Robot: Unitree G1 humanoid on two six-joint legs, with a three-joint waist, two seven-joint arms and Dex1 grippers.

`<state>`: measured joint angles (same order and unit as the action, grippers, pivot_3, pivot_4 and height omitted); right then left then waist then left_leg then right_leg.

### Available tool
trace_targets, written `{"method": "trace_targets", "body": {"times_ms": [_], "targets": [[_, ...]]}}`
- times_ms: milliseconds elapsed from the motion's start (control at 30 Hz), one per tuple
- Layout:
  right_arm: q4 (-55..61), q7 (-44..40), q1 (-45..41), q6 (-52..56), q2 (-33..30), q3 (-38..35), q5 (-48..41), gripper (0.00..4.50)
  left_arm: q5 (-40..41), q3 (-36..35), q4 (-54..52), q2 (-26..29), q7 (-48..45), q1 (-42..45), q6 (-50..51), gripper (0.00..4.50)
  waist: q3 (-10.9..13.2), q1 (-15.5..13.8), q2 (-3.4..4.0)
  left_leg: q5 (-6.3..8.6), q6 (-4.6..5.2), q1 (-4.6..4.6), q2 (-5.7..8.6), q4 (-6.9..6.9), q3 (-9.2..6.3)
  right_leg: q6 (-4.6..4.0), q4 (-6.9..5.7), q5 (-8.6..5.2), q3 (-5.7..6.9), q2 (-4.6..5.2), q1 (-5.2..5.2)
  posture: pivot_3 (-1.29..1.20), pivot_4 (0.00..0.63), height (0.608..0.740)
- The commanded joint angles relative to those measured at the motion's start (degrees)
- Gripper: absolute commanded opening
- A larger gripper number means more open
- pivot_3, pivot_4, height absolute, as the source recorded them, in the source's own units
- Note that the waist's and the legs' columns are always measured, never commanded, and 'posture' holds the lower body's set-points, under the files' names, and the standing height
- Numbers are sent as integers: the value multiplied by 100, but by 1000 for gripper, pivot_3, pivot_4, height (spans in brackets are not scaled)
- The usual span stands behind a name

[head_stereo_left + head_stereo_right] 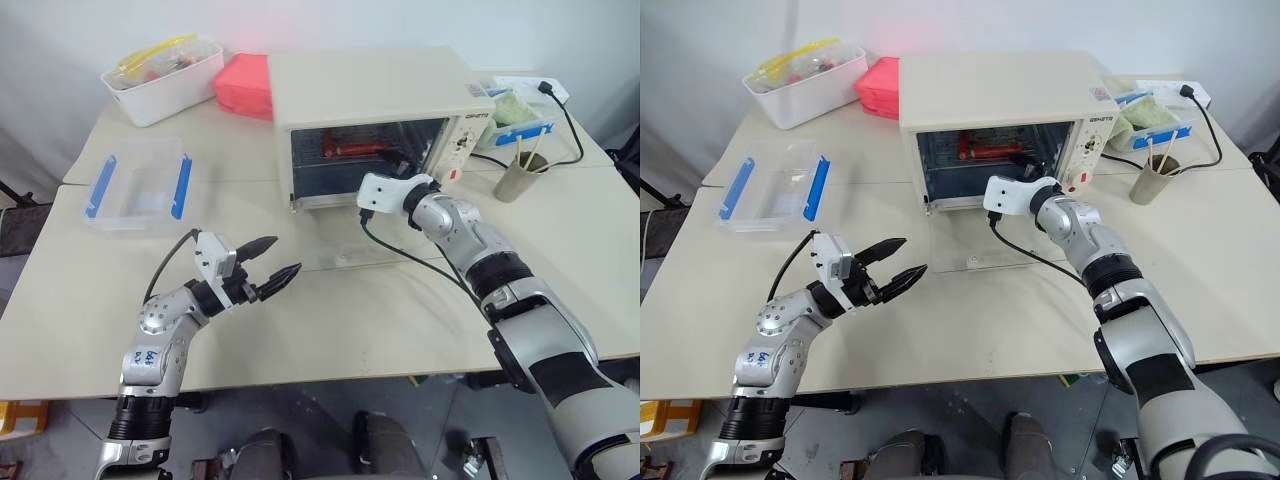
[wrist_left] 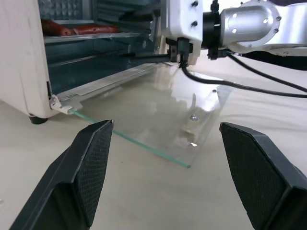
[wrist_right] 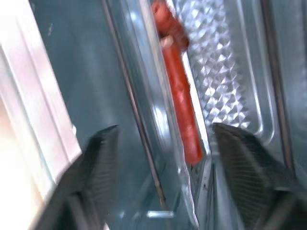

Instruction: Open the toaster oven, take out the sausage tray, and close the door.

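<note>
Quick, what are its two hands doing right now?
Left gripper: fingers open, holding nothing.
Right gripper: fingers apart around the sausage tray edge, not yet shut.

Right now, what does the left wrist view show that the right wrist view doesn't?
Left wrist view: the door folded down flat on the table, the right gripper reaching into the toaster oven, and the left gripper open, holding nothing. Right wrist view: its fingers apart either side of the sausage tray. Both: the red sausages.

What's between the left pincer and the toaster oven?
The open glass door, lying flat on the table before the toaster oven; left pincer hovers short of it. Clearest in left wrist view.
</note>
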<state>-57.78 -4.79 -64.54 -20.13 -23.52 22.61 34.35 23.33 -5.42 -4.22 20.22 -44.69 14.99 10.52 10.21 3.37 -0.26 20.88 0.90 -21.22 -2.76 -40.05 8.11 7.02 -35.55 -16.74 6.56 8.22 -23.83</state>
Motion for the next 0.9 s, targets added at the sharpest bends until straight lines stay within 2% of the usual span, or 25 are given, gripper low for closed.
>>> {"method": "trace_targets", "body": {"times_ms": [33, 167, 200, 400, 567, 733, 900], "targets": [[-197, 320, -330, -83, 42, -7, 45, 1541, 93, 43, -131, -28, -73, 41, -165, 3765, 0, 12, 0, 0, 0, 0, 0, 1, 0, 0, 0, 0, 0, 0, 0, 0, 150, 740], [-494, 494, -523, -41, 99, 31, 117, 202, 60, 121, 89, -95, -154, 191, -304, 3765, 0, 15, 1, 0, -1, 0, -1, 2, 0, -1, 0, 0, 1, 0, 0, 0, 150, 740], [-548, 557, -562, -42, 104, 55, 156, 9, 55, 155, 153, -106, -203, 244, -338, 3765, 1, 10, 1, 0, -1, 0, -1, 1, 0, 0, 0, 0, 0, 0, 0, 0, 150, 740], [-720, 552, -631, -82, 153, 116, 151, 9, 17, 310, 734, -210, -444, 812, -526, 3765, 1, 13, 1, -2, -2, 0, 0, 1, 1, 0, 0, 0, 0, -1, 0, 0, 150, 740], [-595, 475, -607, -168, 161, 90, 81, 9, 35, 212, 1656, -324, -482, 1793, -674, 3765, 1, 12, 1, -3, -1, -2, 1, 2, 2, 0, 1, 0, 2, -1, 0, 0, 150, 740], [-244, 302, -466, -267, 87, 55, 15, 9, 48, -57, 2726, -385, -492, 2815, -1000, 3765, 1, 48, 1, -3, -1, -2, 1, 9, -1, 0, 3, -1, 12, -2, -1, 0, 150, 740], [366, 70, -130, -231, -51, 12, -45, 9, 21, -193, 3483, -375, -650, 3374, -1253, 3765, 1, 141, 1, -3, -1, -3, 1, 23, -7, 0, 5, -1, 32, -2, -2, 0, 150, 740]]}}
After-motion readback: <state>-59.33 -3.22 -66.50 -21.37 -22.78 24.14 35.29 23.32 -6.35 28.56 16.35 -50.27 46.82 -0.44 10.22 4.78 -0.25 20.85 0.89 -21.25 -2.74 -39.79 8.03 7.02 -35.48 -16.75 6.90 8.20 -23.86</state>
